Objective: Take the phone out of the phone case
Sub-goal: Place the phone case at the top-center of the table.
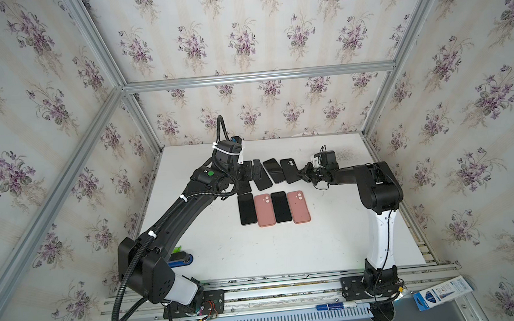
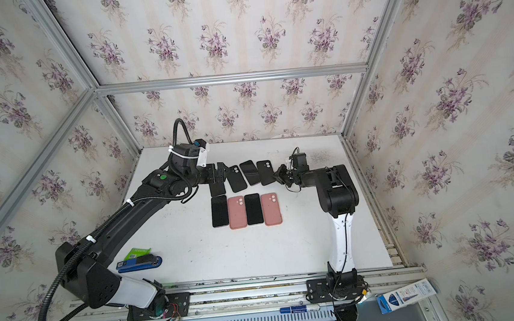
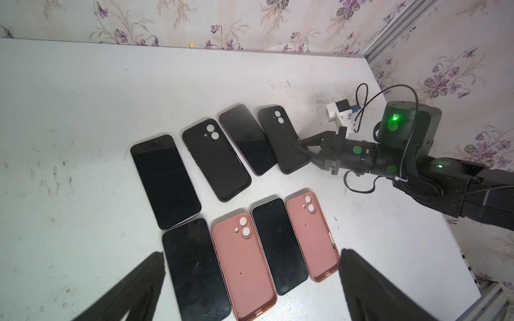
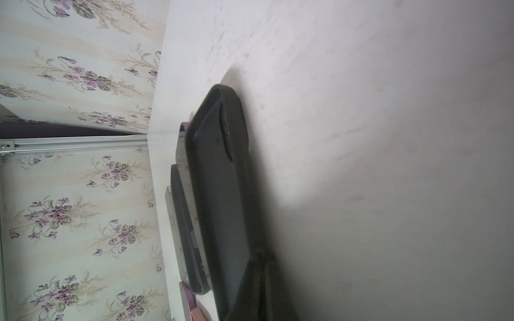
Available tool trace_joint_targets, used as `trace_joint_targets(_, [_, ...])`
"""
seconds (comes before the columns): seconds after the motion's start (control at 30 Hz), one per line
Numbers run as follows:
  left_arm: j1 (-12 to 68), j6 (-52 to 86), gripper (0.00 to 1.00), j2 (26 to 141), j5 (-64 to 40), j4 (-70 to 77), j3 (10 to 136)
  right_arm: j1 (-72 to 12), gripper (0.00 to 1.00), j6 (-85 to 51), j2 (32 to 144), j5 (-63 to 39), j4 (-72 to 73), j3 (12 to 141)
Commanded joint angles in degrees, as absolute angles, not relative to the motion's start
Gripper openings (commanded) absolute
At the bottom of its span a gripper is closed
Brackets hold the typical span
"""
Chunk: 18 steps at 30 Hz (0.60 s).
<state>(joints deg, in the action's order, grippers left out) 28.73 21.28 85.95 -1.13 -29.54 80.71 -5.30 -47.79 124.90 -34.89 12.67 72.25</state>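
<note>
Right pincer (image 3: 296,145) pinches black case (image 3: 279,141) edge.

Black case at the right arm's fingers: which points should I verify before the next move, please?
1. Right gripper shut at the black case edge: ok.
2. Case wall truly pinched in that grip: cannot tell.
3. Left gripper open, free to help: ok.
4. Case is occupied: cannot tell; its back faces up.
5. Case clear of the neighbouring phone: not ok; their edges touch.
</note>
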Motion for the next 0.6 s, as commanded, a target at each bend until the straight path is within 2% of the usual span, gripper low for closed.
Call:
trace_joint_targets(0.0, [28.48, 21.49, 1.00, 85.45, -1.84, -30.33, 81.03, -4.31, 0.00, -40.45, 124.38, -31.30, 1.83, 77.18])
trace_joint_targets(0.27, [28.24, 21.71, 1.00, 85.17, -1.58, -30.55, 80.41, -4.85, 0.00, -33.02, 128.63, -30.59, -7.47, 85.07])
trace_joint_targets(0.57, [28.21, 21.51, 1.00, 85.08, -2.35, -30.76, 81.29, -6.39, 0.00, -32.19, 130.29, -30.85, -8.00, 85.90])
